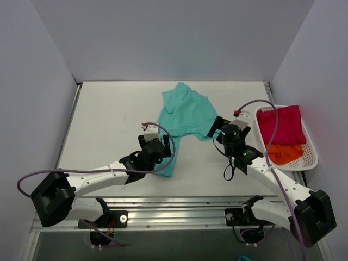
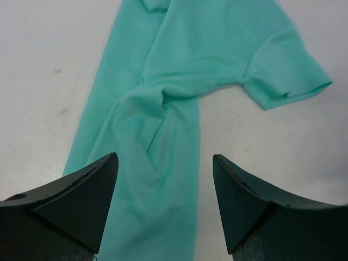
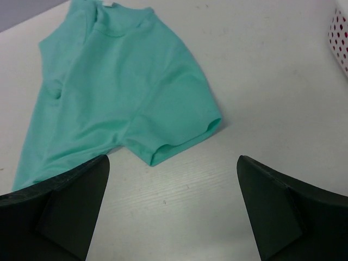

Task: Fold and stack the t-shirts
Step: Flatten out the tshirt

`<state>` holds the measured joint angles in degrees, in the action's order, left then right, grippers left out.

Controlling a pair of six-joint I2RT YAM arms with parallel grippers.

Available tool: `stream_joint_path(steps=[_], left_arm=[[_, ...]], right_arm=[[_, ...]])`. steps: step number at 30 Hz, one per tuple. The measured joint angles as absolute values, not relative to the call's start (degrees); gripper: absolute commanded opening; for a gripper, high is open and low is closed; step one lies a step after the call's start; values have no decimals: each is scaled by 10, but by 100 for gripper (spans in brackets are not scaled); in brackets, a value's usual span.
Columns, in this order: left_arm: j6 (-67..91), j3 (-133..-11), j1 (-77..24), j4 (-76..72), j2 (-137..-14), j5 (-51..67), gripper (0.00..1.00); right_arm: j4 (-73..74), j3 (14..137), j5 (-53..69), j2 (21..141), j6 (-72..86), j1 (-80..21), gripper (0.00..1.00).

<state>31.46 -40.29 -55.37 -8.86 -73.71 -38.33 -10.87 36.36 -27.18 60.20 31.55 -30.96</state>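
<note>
Teal cotton, the t-shirt lies on the table a little right of centre. Its collar is at the far end and a narrowed, bunched length of body runs back toward the arm bases, so its long axis goes roughly far to near.

The left gripper hangs over that near strip with jaws spread wide and nothing between them. In its wrist view the cloth passes straight under the gap, rumpled into a fold just ahead.

The right gripper is also spread and empty. It sits over bare table just beside the shirt's right sleeve, whose cuff lies directly ahead of the fingers.

Each arm therefore has its own side. The left is nearer the hem end, the right nearer the sleeve. The shirt looks not yet flattened, so I judge spreading comes before any fold.

Well apart at the right edge, a white mesh basket holds the crimson-pink shirt and the orange shirt, neither yet folded.
</note>
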Motion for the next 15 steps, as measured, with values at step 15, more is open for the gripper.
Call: stream_joint_path(steps=[15], left_arm=[[492, -334, -438, 145, -652, -376, 75]], right_arm=[[-105, 362, -197, 671, 324, -293, 100]])
